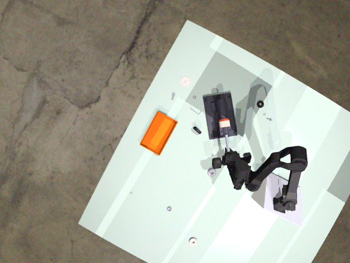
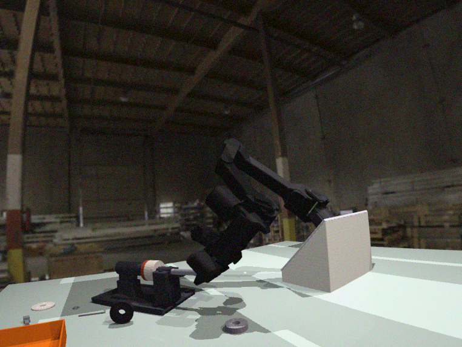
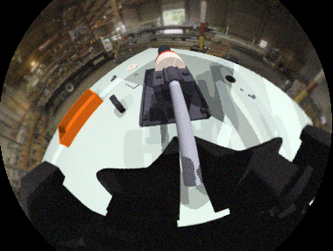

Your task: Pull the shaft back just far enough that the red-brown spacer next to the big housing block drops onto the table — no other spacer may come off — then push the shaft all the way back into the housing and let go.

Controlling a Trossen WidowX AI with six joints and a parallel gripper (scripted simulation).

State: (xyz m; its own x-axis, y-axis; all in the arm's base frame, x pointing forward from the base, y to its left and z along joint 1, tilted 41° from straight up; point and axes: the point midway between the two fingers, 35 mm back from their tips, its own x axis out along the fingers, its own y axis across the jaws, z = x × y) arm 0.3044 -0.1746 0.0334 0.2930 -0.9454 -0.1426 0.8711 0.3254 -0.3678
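Observation:
My gripper [image 1: 228,151] [image 2: 196,276] [image 3: 181,139] is shut on the pale grey shaft [image 1: 227,142] [image 2: 183,272] [image 3: 184,127], at its free end outside the near support [image 2: 164,286]. The shaft runs through that support toward the dark housing block [image 2: 128,268] on the dark base plate [image 2: 106,297]. The red-brown spacer [image 1: 224,120] [image 2: 143,269] shows as a thin ring in line with the shaft, against the housing side. Cream spacer material [image 1: 224,123] [image 2: 151,269] [image 3: 170,60] sits beside it, toward the near support. The shaft inside the spacers is hidden.
An orange bin [image 1: 168,138] [image 2: 30,330] [image 3: 81,119] stands left of the fixture. A black ring [image 1: 197,130] [image 2: 121,314] [image 3: 117,103] stands on edge between them. A grey ring [image 1: 211,170] [image 2: 236,326] lies near the gripper. Another black ring [image 1: 260,102] lies right of the fixture.

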